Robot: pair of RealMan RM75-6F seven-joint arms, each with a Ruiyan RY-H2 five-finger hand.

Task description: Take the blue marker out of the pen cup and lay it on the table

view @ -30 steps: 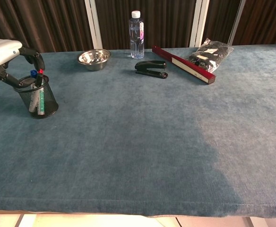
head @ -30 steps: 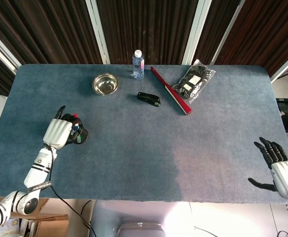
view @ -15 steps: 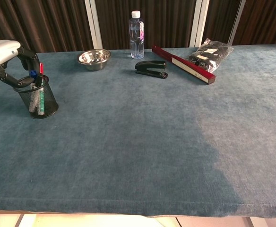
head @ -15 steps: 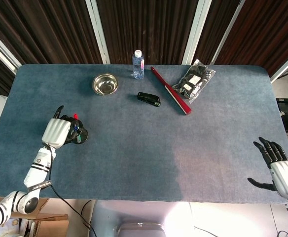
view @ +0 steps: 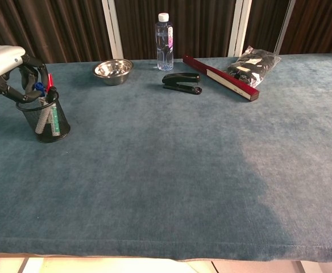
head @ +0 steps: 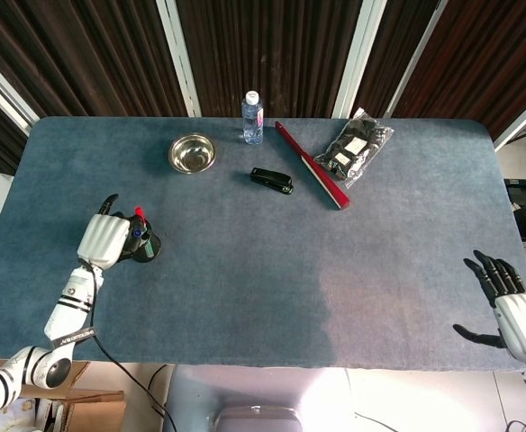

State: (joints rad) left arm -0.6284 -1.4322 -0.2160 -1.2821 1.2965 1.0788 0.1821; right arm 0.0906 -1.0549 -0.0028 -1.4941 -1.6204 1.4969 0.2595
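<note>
A black mesh pen cup (head: 148, 247) (view: 45, 122) stands at the table's left side. It holds a blue marker (head: 137, 233) (view: 38, 87), a red-capped marker (head: 140, 213) (view: 50, 80) and a green pen. My left hand (head: 105, 240) (view: 7, 60) is over the cup's rim, its fingers curled down around the blue marker's cap. The markers lean different ways in the cup. My right hand (head: 508, 304) rests open near the table's front right corner, holding nothing; it shows only in the head view.
Along the back stand a steel bowl (head: 192, 153) (view: 113, 70) and a water bottle (head: 252, 117) (view: 164, 41). A black stapler (head: 271, 180) (view: 181, 82), a long red box (head: 312, 166) (view: 223, 77) and a plastic bag (head: 358, 146) (view: 254, 64) lie to their right.
My left hand's fingers have closed in on the blue cap, and the markers have shifted slightly in the cup. The right hand has stayed still.
</note>
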